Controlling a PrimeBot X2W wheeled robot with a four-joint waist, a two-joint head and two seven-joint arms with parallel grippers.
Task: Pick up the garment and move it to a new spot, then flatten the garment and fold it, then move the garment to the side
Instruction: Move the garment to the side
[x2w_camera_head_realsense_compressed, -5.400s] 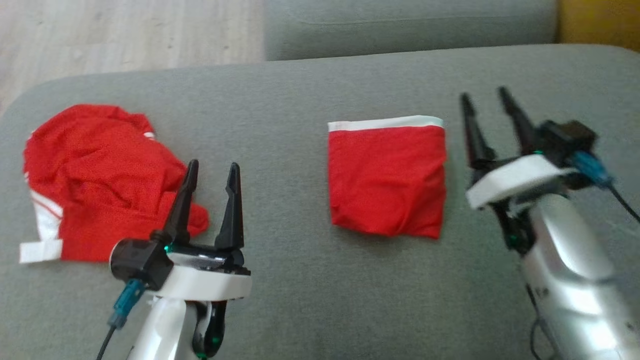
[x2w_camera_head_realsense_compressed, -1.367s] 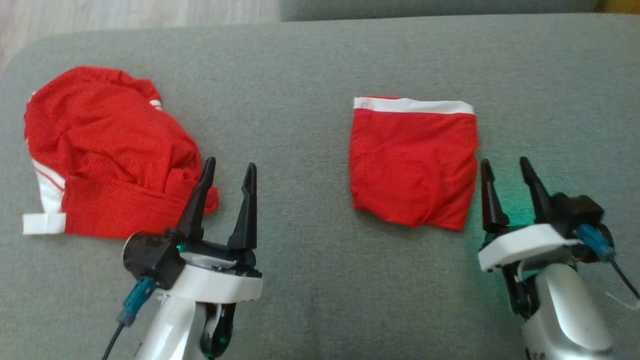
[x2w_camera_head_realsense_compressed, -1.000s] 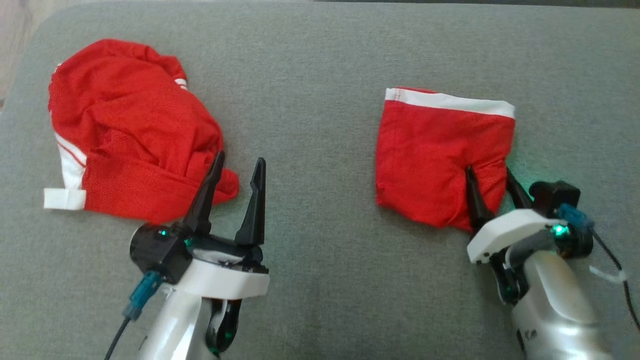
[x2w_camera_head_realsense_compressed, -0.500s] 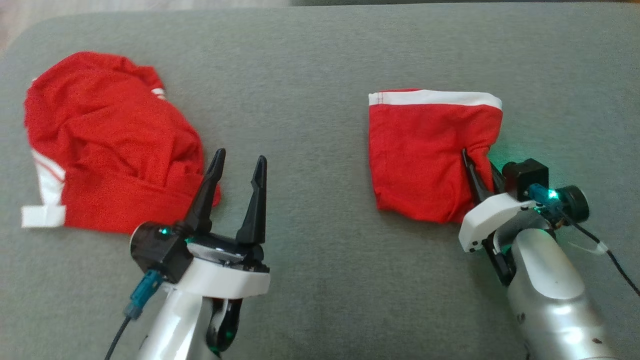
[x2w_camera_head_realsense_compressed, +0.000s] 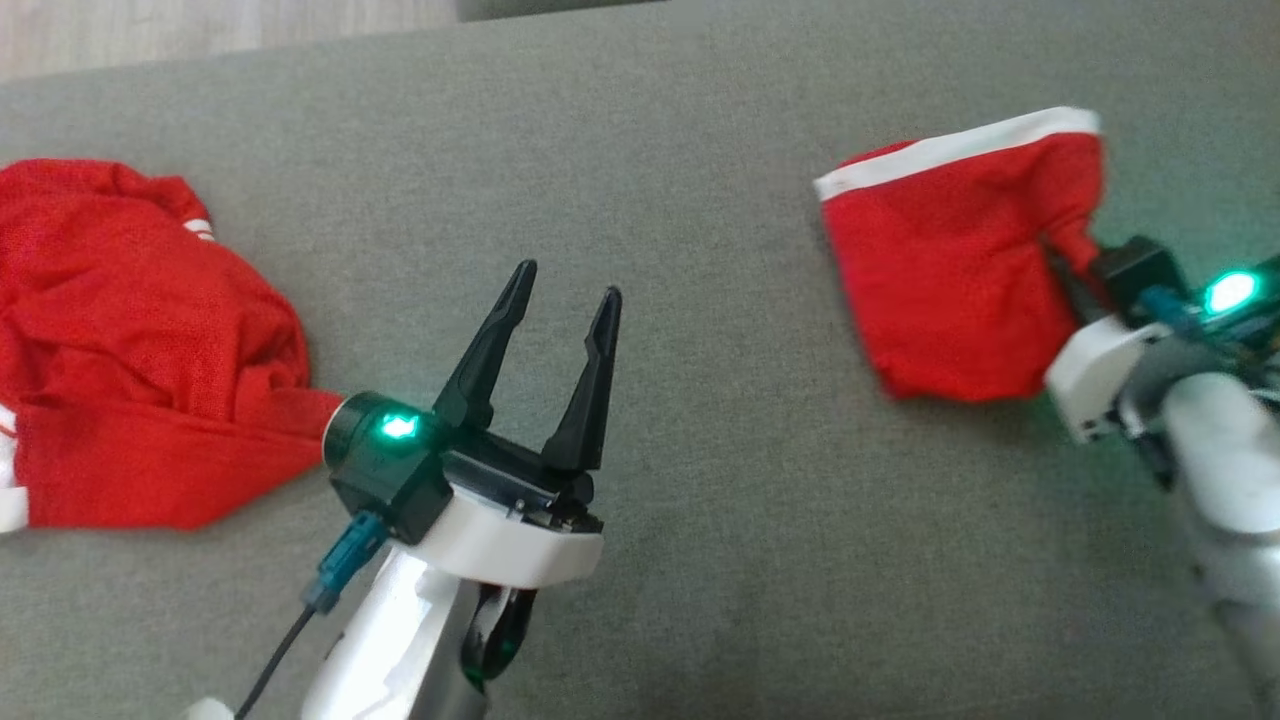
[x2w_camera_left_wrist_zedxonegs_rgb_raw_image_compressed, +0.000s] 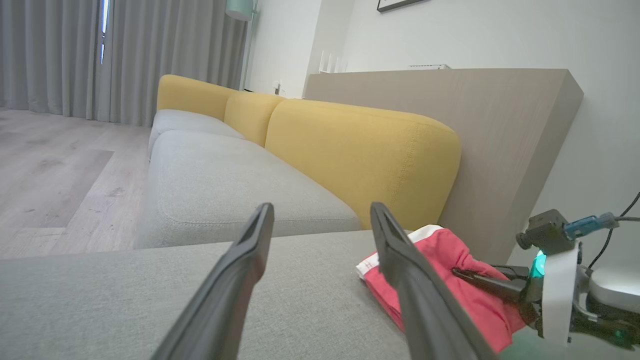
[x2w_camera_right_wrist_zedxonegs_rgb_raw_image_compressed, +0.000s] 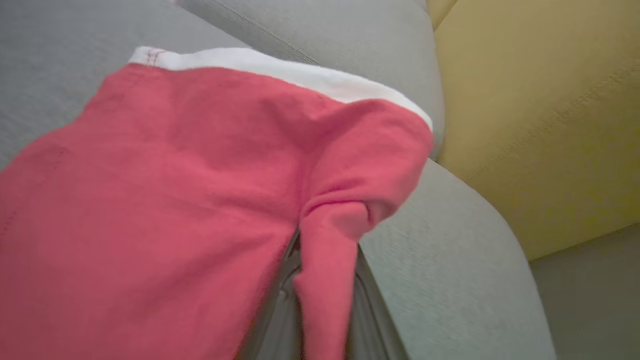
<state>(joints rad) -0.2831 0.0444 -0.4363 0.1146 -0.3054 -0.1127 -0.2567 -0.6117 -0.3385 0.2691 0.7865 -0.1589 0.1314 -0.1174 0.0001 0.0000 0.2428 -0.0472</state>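
The folded red garment (x2w_camera_head_realsense_compressed: 950, 270) with a white band lies at the right of the grey cushion (x2w_camera_head_realsense_compressed: 700, 520). Its right edge is bunched and pulled up where my right gripper (x2w_camera_head_realsense_compressed: 1068, 258) is shut on it. In the right wrist view a pinched fold of the garment (x2w_camera_right_wrist_zedxonegs_rgb_raw_image_compressed: 200, 175) runs down between that gripper's (x2w_camera_right_wrist_zedxonegs_rgb_raw_image_compressed: 327, 245) dark fingers. My left gripper (x2w_camera_head_realsense_compressed: 565, 285) hovers open over bare cushion at the middle, holding nothing. From the left wrist view, past the open left gripper (x2w_camera_left_wrist_zedxonegs_rgb_raw_image_compressed: 320, 212), the garment (x2w_camera_left_wrist_zedxonegs_rgb_raw_image_compressed: 445, 260) and the right gripper (x2w_camera_left_wrist_zedxonegs_rgb_raw_image_compressed: 462, 273) show at the right.
A second, crumpled red garment (x2w_camera_head_realsense_compressed: 130, 340) with white trim lies at the cushion's left edge, just behind my left wrist. A yellow sofa back (x2w_camera_right_wrist_zedxonegs_rgb_raw_image_compressed: 540, 125) rises beyond the cushion's right end. Wooden floor (x2w_camera_head_realsense_compressed: 200, 25) shows past the far edge.
My right gripper went from open beside the folded garment to shut on its right edge, and has pulled it rightward. The head view has shifted. The left gripper stays open.
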